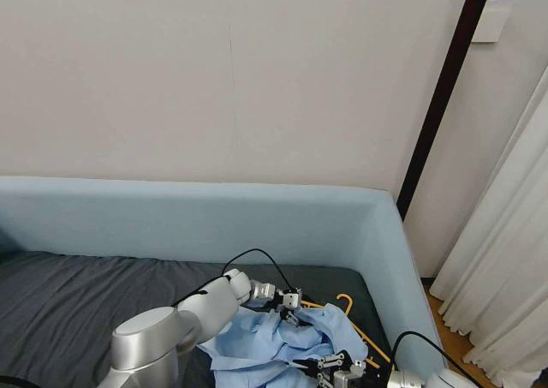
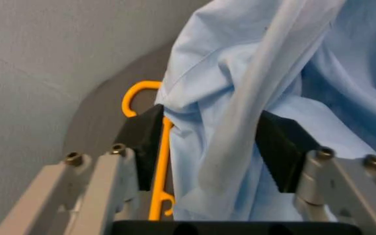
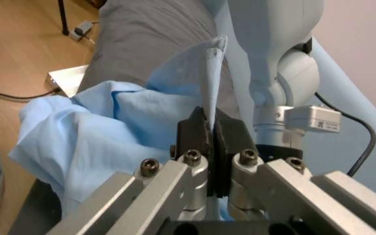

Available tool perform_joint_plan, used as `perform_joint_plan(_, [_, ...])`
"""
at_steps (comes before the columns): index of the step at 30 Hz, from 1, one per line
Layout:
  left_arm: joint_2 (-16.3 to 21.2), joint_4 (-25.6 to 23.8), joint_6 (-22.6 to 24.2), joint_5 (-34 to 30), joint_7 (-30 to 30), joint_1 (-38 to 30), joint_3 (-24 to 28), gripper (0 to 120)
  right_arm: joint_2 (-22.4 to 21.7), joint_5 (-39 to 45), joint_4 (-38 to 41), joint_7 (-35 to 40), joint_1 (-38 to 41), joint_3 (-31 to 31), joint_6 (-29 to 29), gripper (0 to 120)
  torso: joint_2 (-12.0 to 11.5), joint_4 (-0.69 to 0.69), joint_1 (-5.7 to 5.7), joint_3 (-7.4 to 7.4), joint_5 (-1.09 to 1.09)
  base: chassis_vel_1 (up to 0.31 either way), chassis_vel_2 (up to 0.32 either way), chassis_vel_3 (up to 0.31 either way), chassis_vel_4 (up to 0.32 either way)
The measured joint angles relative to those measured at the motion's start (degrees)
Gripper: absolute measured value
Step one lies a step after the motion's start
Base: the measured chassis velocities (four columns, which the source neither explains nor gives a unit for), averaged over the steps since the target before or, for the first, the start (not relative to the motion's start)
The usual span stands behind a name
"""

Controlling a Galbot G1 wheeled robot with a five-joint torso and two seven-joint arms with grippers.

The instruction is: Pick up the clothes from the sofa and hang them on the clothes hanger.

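Where the dark grey seat cushion point(image 1: 77, 294) meets the end of the pale blue sofa point(image 1: 214, 217), low and right of centre in the head view, the light-blue garment point(image 1: 274, 341) lies in a crumpled heap. It is thin, smooth woven cloth, creased into soft folds, with stitched seams along its edges. An orange hanger point(image 1: 347, 307), slim and with a curved hook, pokes out from under it toward the lower right. The left tool point(image 2: 207, 142) stands partly open at the heap's upper edge. A hanging bunch of the garment sits between its black pads point(image 2: 145, 142), with the hanger's stem beyond them. The right tool point(image 3: 211, 132), at the bottom edge of the head view, is pinched tight on a thin upright fold of the garment. The sofa's upholstery is matte fabric, and the wall point(image 1: 214, 80) behind it is plain.
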Motion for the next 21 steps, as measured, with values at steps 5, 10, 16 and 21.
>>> perform_joint_plan(5, [-0.5,0.3,-0.1,-0.2,0.1,-0.5,0.0,33,-0.4,0.0,0.4,0.6,-0.4,0.2,0.0,0,0.0,0.02,0.00,0.00,0.01,0.000,0.000,0.000,0.000])
perform_joint_plan(10, [-0.6,0.2,-0.1,-0.5,0.1,-0.5,0.0,15,-0.8,0.0,0.5,0.9,-0.4,0.3,0.0,0,0.0,0.02,0.00,0.00,0.00,0.000,0.000,0.000,0.000])
perform_joint_plan(16, [-0.3,-0.1,-0.3,-0.8,0.0,-0.4,0.0,0,-0.9,0.8,0.4,1.4,-0.6,0.2,0.0,0,0.0,0.02,0.00,0.00,0.00,0.000,0.000,0.000,0.000])
perform_joint_plan(21, [1.7,-2.2,-0.3,-1.5,-0.3,-0.4,-0.3,0,-0.7,1.3,-0.1,1.9,-0.6,0.3,0.0,0,0.0,0.02,0.00,0.00,0.00,0.000,0.000,0.000,0.000])
